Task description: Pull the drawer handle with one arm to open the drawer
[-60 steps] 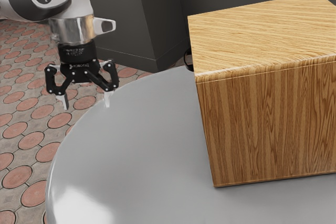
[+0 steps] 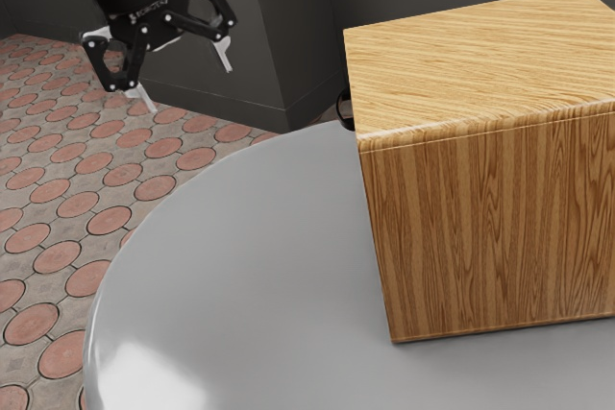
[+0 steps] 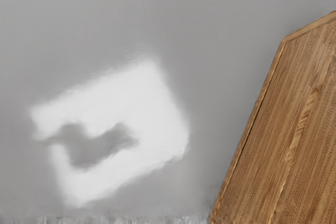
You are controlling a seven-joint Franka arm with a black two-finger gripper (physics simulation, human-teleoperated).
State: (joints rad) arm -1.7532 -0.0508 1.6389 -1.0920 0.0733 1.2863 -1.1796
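A wooden drawer cabinet [image 2: 480, 160] stands on the round grey table [image 2: 259, 285] at the exterior view's right. A small dark handle [image 2: 343, 108] peeks out at the cabinet's far left corner, mostly hidden behind it. My black gripper [image 2: 183, 72] hangs open and tilted at the upper left, high above the floor and well away from the cabinet, with nothing between its fingers. In the wrist view the cabinet's top [image 3: 283, 145] lies off to one side of the grey tabletop [image 3: 105, 35].
A dark block [image 2: 250, 26] stands on the tiled floor [image 2: 67, 189] behind the table. A bright reflection [image 3: 110, 135] shines on the tabletop under my hand.
My gripper has risen and tilted, going from just above the table's far left edge up to the exterior view's top left. The cabinet has not moved.
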